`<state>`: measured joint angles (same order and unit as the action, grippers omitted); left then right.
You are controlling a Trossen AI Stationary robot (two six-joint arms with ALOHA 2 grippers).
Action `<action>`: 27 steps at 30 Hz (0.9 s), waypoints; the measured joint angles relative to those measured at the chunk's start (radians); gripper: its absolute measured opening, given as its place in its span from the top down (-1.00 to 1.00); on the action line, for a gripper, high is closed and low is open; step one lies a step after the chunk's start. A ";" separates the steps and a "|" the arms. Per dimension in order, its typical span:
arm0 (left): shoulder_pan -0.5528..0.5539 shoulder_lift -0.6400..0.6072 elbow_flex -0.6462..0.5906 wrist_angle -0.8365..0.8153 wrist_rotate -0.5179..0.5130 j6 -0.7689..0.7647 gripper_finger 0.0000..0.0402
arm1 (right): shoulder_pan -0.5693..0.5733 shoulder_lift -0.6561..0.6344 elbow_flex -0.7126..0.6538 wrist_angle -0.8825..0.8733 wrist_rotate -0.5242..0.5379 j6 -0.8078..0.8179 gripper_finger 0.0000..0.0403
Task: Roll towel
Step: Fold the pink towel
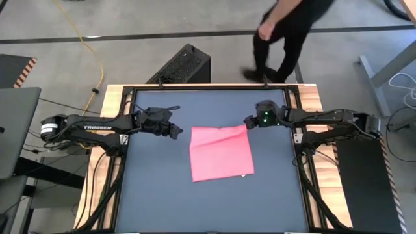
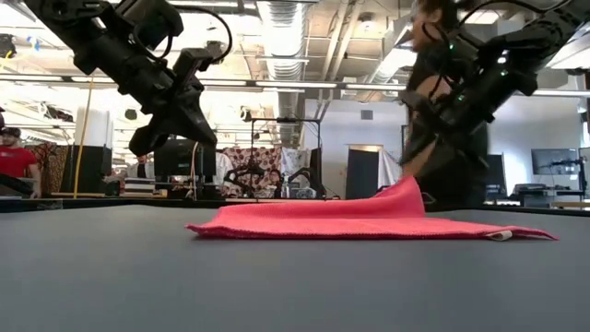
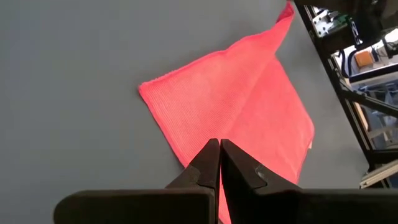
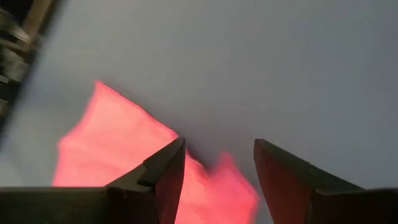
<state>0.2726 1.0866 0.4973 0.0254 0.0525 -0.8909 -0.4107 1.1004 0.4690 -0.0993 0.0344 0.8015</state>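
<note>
The thin bright pink square towel (image 1: 220, 153) is lying mid-tabletop, unfolded. The right gripper (image 1: 247, 122) is hovering spread and empty above its raised far corner; a shallow pinch might skew the roll. The left gripper (image 1: 174, 132) is waiting beside the towel, clenched empty.

floor (image 1: 162, 26): grey concrete, lying across top of high view | cable (image 1: 88, 42): yellow, trailing at upper left | box (image 1: 184, 65): black, sitting top centre | person (image 1: 286, 32): walking at upper right | ceiling (image 2: 295, 37): ducts and strip lights running across top of low view
</note>
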 joint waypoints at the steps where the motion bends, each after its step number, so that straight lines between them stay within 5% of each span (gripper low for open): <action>1: 0.003 0.000 0.000 0.000 0.000 0.008 1.00 | -0.002 0.001 0.000 -0.025 0.002 -0.007 -0.07; 15: 0.017 0.149 0.000 0.075 0.072 0.015 1.00 | -0.031 0.001 0.000 -0.028 -0.002 0.072 0.07; 27: 0.040 0.208 0.000 0.169 0.038 0.034 1.00 | 0.003 0.001 0.000 -0.027 0.003 0.091 0.11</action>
<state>0.3129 1.2945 0.4973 0.1939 0.0906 -0.8574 -0.4072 1.1015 0.4690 -0.1262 0.0372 0.8928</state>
